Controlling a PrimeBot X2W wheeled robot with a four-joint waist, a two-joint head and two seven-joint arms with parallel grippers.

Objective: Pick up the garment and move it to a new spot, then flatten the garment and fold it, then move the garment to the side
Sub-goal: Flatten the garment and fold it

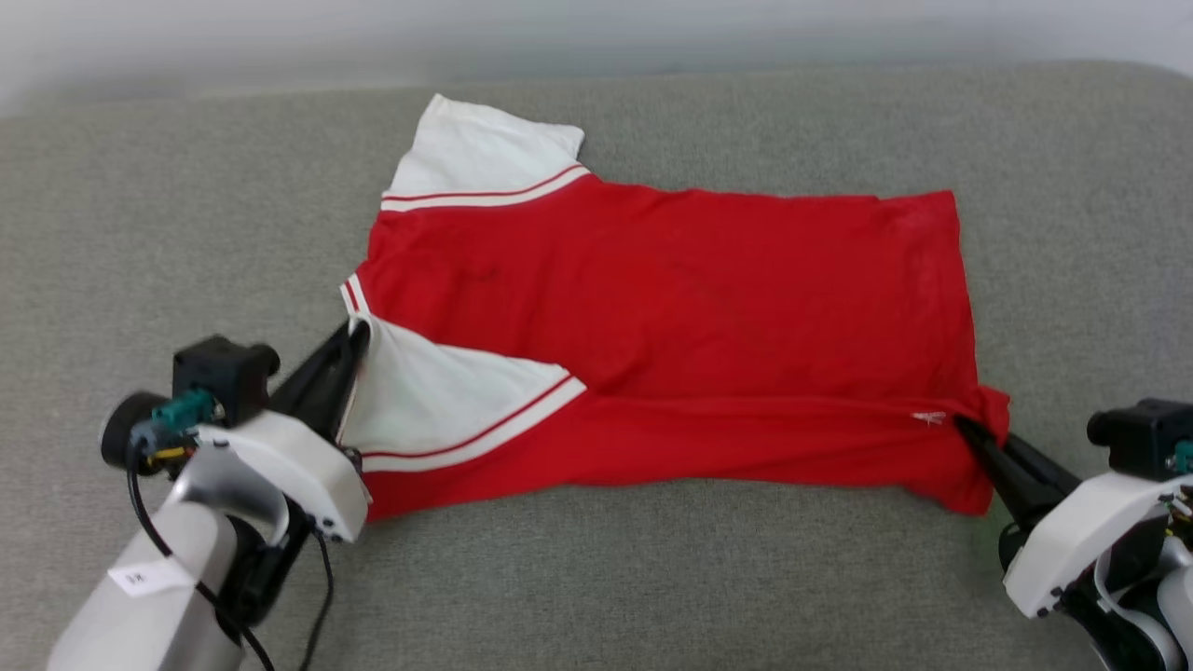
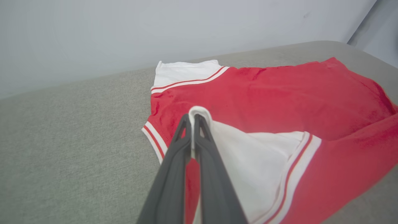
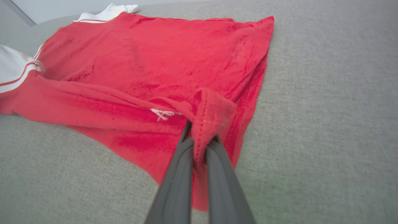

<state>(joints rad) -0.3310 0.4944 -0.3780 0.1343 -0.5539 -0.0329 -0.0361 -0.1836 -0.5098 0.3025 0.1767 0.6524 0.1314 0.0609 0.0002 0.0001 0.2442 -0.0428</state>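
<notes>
The garment [image 1: 671, 317] lies spread on the grey fabric surface [image 1: 140, 233], central in the head view, with the collar end toward 9 o'clock and the hem toward 3 o'clock. Its near long edge is folded over the body, so the near sleeve [image 1: 438, 391] rests white on red. The left gripper [image 1: 352, 335], at the garment's 8 o'clock, is pinching that sleeve's edge. The right gripper [image 1: 965, 427], at 4 o'clock, is clamped on the bunched red hem corner. A small white mark [image 3: 161, 114] sits beside that corner, possibly stitching.
</notes>
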